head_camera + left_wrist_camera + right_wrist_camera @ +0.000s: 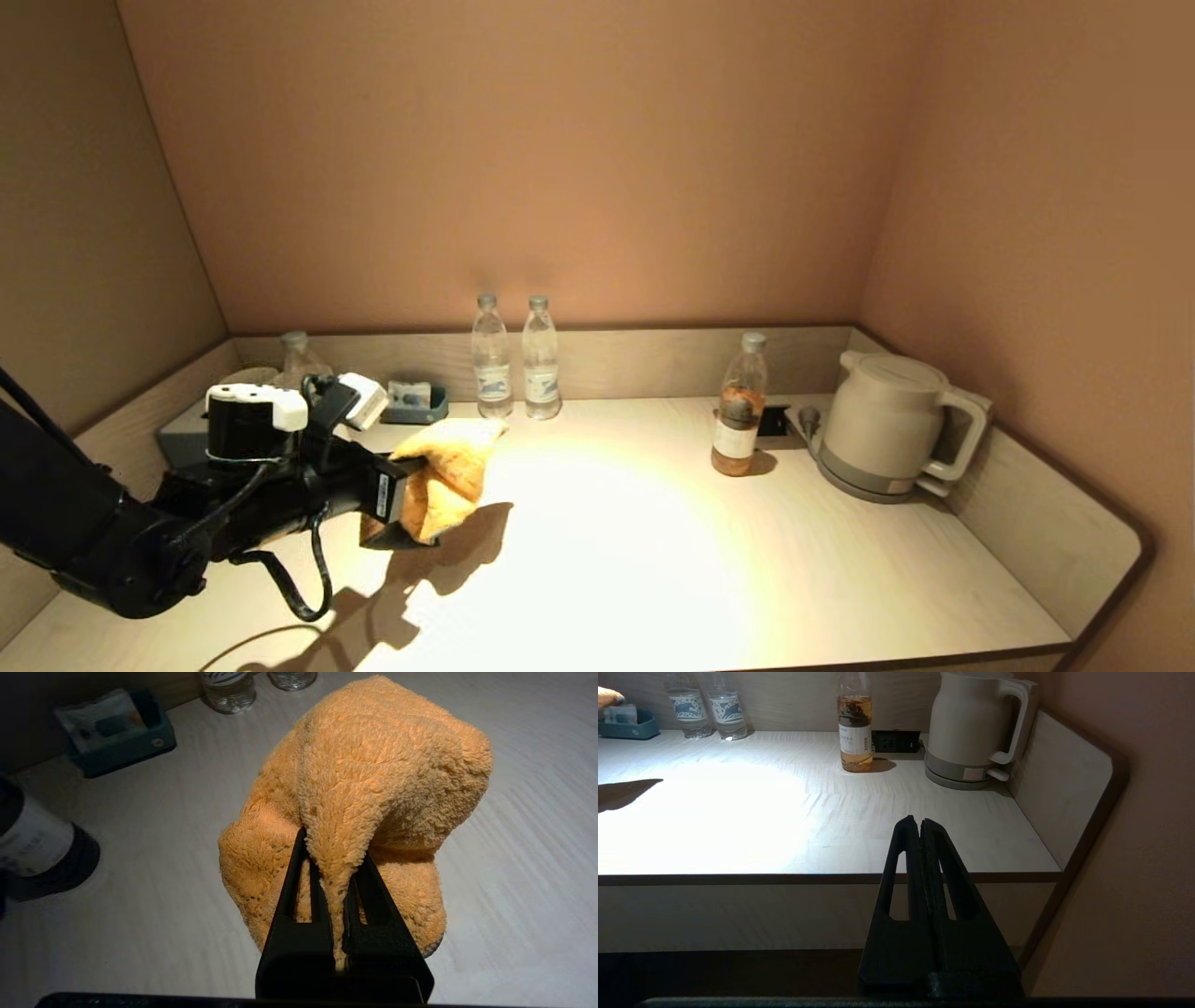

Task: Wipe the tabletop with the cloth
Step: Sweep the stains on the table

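Note:
An orange fluffy cloth (448, 471) hangs bunched from my left gripper (411, 499), over the left part of the pale wooden tabletop (653, 541). It looks lifted off the surface and casts a shadow below. In the left wrist view the left gripper (334, 851) is shut on a fold of the cloth (373, 779), which hides the tabletop ahead. My right gripper (920, 823) is shut and empty, parked in front of the table's front edge, out of the head view.
Two clear water bottles (515, 359) stand at the back wall. A teal tray (415, 403) and a glass bottle (297, 359) are back left. A tea bottle (739, 406), a socket (773, 422) and a white kettle (887, 425) stand back right. Raised rims (1046, 523) edge both sides.

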You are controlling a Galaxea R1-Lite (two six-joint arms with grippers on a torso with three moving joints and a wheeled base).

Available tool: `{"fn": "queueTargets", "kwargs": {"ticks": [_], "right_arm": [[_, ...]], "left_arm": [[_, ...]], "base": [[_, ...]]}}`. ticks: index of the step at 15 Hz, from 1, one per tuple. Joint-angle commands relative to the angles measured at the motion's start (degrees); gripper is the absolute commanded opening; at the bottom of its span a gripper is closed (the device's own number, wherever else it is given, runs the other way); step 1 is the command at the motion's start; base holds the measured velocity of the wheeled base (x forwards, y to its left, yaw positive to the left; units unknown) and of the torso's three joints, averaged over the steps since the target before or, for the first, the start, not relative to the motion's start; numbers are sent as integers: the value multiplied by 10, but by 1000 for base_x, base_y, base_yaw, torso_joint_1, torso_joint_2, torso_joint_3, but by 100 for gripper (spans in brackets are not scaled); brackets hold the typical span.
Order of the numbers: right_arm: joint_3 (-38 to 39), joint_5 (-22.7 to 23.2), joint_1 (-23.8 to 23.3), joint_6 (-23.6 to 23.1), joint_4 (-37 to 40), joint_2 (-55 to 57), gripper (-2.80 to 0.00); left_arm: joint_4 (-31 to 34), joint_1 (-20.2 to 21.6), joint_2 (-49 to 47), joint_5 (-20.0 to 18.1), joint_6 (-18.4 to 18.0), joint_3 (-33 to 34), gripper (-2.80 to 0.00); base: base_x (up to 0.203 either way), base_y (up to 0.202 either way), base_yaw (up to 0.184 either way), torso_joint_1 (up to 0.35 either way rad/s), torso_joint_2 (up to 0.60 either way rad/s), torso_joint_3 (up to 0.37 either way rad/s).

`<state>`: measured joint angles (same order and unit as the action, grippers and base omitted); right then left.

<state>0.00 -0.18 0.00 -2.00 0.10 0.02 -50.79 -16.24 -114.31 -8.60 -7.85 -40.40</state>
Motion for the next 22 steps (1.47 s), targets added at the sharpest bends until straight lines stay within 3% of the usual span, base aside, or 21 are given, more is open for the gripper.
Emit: {"fn": "queueTargets", "kwargs": {"ticks": [1, 4, 6, 8, 12, 18, 22], "right_arm": [[0, 0, 0, 0, 0, 0, -280], [0, 0, 0, 0, 0, 0, -280], [0, 0, 0, 0, 0, 0, -280], [0, 0, 0, 0, 0, 0, -280], [0, 0, 0, 0, 0, 0, -280], [0, 0, 0, 0, 0, 0, -280], [0, 0, 0, 0, 0, 0, -280]], "left_arm": [[-4, 12, 21, 54, 0, -1, -280], [-9, 31, 37, 85, 1, 2, -280], [-4, 57, 50, 121, 22, 2, -280], [-3, 76, 33, 134, 34, 0, -280], [-19, 88, -44, 137, 57, -7, -280], [-127, 85, -190, 131, 63, -26, -280], [-120, 70, -212, 131, 62, -33, -280]], "base": [[0, 0, 0, 0, 0, 0], [0, 0, 0, 0, 0, 0], [0, 0, 0, 0, 0, 0], [0, 0, 0, 0, 0, 0], [0, 0, 0, 0, 0, 0], [0, 0, 0, 0, 0, 0], [0, 0, 0, 0, 0, 0]]}}
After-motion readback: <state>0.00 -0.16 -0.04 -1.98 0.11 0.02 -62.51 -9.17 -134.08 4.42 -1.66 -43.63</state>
